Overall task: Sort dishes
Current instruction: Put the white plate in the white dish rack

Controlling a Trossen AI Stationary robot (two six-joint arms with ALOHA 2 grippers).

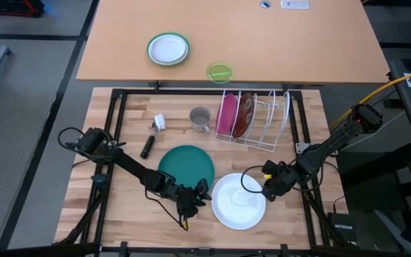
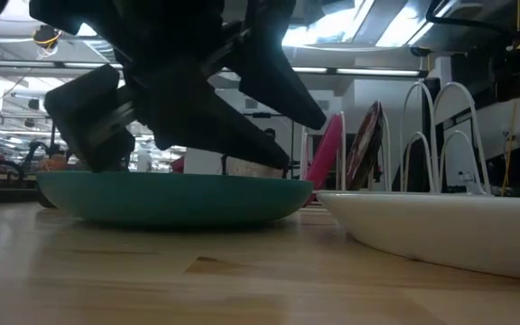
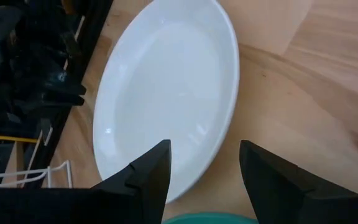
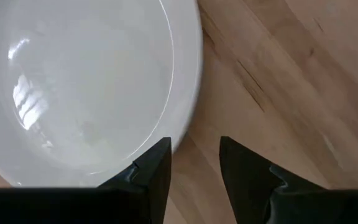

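While both arms hang low over the butcher-block table (image 1: 105, 207), its pale planks carry most of the clutter. At the centre lies the teal plate (image 1: 185, 164), with the white plate (image 1: 238, 201) just apart from it at four o'clock. Up at one o'clock a wire rack (image 1: 262, 121) holds the pink plate (image 1: 226, 114) and the dark red plate (image 1: 243, 116) on edge, side by side. A grey mug (image 1: 200, 119), a small brush (image 1: 160, 122) and a black cylinder (image 1: 148, 146) sit around eleven o'clock.

Left gripper (image 1: 198, 195) hovers at the teal plate's six o'clock rim, fingers spread, gripping nothing. Right gripper (image 1: 268, 187) sits just off the white plate's two o'clock edge, fingers parted and empty.

Beyond, a tan desk (image 1: 320, 43) bears a green-rimmed plate (image 1: 168, 48) and a lime bowl (image 1: 219, 72). Ceiling lights glare across the room behind.
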